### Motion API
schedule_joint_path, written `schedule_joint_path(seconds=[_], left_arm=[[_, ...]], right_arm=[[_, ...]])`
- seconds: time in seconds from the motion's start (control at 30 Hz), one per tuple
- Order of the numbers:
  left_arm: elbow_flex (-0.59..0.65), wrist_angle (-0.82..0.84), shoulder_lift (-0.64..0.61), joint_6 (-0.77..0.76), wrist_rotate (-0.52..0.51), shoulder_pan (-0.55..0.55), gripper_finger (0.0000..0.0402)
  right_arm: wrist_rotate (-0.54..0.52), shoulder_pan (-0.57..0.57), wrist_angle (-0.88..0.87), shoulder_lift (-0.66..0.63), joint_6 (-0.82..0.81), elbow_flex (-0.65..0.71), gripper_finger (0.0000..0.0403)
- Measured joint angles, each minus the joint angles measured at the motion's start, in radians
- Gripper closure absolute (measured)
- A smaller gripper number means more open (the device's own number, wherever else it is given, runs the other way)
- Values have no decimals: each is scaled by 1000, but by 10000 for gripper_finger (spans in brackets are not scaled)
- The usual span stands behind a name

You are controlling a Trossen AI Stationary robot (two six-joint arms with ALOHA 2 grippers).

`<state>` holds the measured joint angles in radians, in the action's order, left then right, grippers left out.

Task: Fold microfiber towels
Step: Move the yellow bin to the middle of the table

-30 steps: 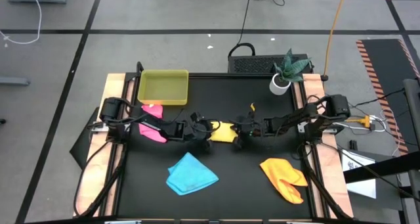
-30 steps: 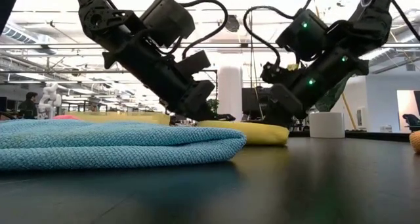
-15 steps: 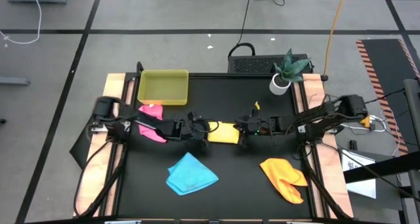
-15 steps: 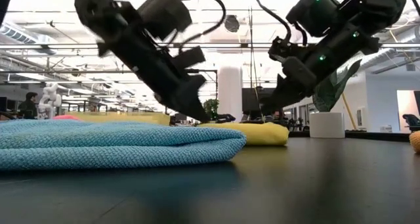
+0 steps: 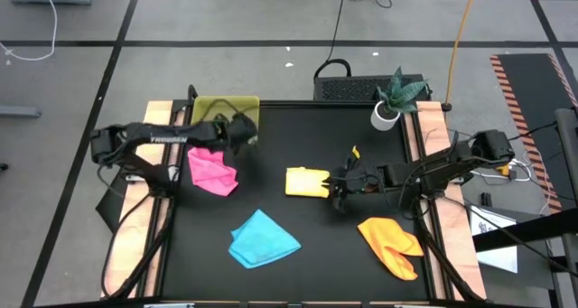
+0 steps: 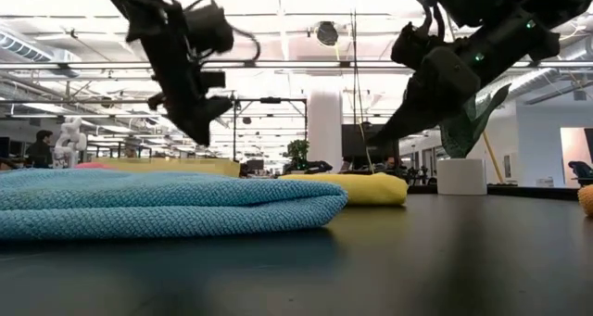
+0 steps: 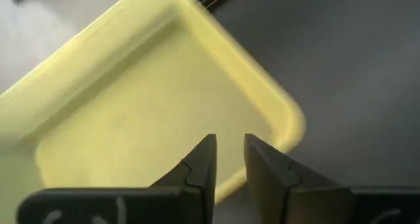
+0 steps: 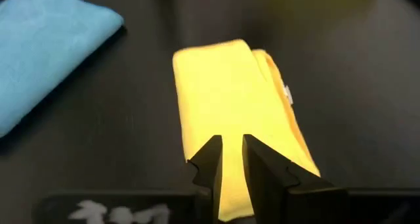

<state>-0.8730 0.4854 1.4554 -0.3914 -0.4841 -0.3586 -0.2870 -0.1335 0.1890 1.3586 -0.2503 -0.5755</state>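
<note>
Folded yellow microfiber towel (image 5: 307, 182): lay mid-worktop, apparently released after folding.
Right end effector (image 5: 340, 192): beside it, fingers slightly apart, empty.
Left end effector (image 7: 226, 159): above yellow-green plastic tray (image 7: 131, 112), narrowly apart, empty.

Left gripper (image 7: 228, 159) hung raised at far left, fingers slightly parted, holding nothing. Right gripper (image 8: 231, 161) hovered low at centre-right, fingers narrowly parted, empty.

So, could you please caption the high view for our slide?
Folded yellow towel lies mid-table, right gripper beside it, left gripper over the yellow-green tray; pink, blue, orange towels wait.
</note>
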Motion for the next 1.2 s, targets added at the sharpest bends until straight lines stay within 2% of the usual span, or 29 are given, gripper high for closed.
schedule_joint_path(seconds=[0.13,0.27,0.4,0.47,0.57,0.67,0.77,0.9,1.0,1.1,1.2], left_arm=[[0,10,22,74,66,-70,348],[0,-1,22,125,43,-64,365],[0,-86,32,169,16,-86,377],[0,-133,41,189,97,-126,379],[0,-204,38,227,281,-194,362],[0,-231,38,233,463,-258,315],[0,-234,38,229,558,-298,252],[0,-201,38,184,564,-295,177],[0,-195,38,167,563,-257,146],[0,-207,42,145,523,-193,141],[0,-215,62,135,375,-130,157]], right_arm=[[0,7,-39,0,12,0,341],[0,15,-66,0,49,0,311],[3,0,-48,0,77,0,273],[4,-13,-34,0,80,0,257],[4,-28,-29,0,80,0,241],[4,-39,-29,1,80,0,235],[4,-39,-31,1,80,0,234],[3,-39,-34,1,83,0,234],[3,-39,-34,1,83,0,234],[3,-39,-33,1,83,0,234],[3,-39,-33,1,83,0,234]])
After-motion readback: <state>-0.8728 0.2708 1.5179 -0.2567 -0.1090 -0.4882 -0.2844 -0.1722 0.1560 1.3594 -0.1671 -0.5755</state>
